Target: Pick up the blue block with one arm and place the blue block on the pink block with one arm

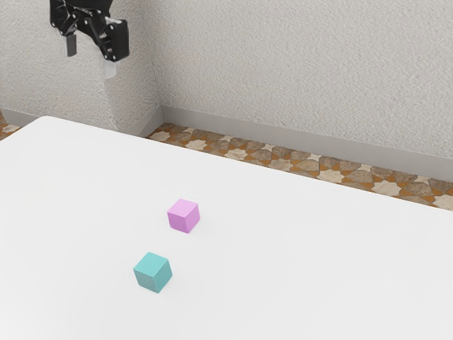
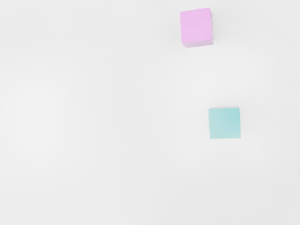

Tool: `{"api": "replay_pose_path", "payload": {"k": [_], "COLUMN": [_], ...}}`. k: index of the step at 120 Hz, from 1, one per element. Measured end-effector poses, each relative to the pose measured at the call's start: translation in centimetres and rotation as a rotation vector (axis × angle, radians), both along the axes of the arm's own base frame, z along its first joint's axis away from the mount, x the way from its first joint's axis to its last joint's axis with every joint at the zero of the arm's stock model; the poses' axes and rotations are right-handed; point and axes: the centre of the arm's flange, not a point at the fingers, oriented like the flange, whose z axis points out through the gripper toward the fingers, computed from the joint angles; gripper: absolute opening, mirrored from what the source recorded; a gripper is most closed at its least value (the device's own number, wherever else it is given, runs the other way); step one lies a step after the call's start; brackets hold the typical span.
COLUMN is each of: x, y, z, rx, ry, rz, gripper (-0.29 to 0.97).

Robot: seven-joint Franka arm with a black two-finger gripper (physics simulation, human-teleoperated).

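The gripper (image 1: 90,62) hangs high above the far corner of the surface (image 1: 318,269), its 2 fingers spread with nothing between them. The blue block (image 1: 153,272) rests on the surface well below the gripper, toward the exterior view's right and nearer the camera. The pink block (image 1: 183,215) sits near it but apart, slightly farther back. Both are small matte cubes with crisp edges and no long axis, and the surface is smooth, plain white. The coming move probably needs a long reach across and down.
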Motion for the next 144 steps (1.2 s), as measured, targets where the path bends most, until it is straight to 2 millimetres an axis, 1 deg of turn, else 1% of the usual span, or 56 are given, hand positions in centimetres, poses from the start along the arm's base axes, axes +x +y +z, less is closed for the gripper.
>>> {"api": "replay_pose_path", "payload": {"k": [10, 18, 25, 35, 54, 70, 76, 90, 98, 118, 123, 130, 144], "x": [0.2, 0.6, 1.1, 1.6, 2.4, 1.5, 1.0, 0.4, 0.2, 0.3, 0.4, 0.7, 1.0], "y": [-1.3, -1.7, -1.6, -0.5, 3.1, 5.8, 6.0, 5.3, 5.2, 4.7, 4.5, 4.2, 3.7], "z": [0.0, -1.0, -2.1, -3.0, -4.6, -6.4, -7.5, -9.6, -11.5, -17.9, -19.1, -20.3, -24.5], "rx": [-0.001, 0.005, 0.013, 0.021, 0.024, 0.0, -0.012, -0.044, -0.054, -0.071, -0.076, -0.082, -0.093], "ry": [-0.019, -0.007, 0.01, 0.022, 0.046, 0.062, 0.071, 0.077, 0.085, 0.107, 0.102, 0.086, 0.072], "rz": [-0.03, -0.037, -0.027, 0.003, 0.081, 0.108, 0.1, 0.065, 0.052, 0.022, 0.014, 0.004, -0.017], "gripper": [0.68, 0.68, 0.68, 0.68, 0.68, 0.68, 0.68, 0.68, 0.68, 0.68, 0.68, 0.68, 0.68]}}
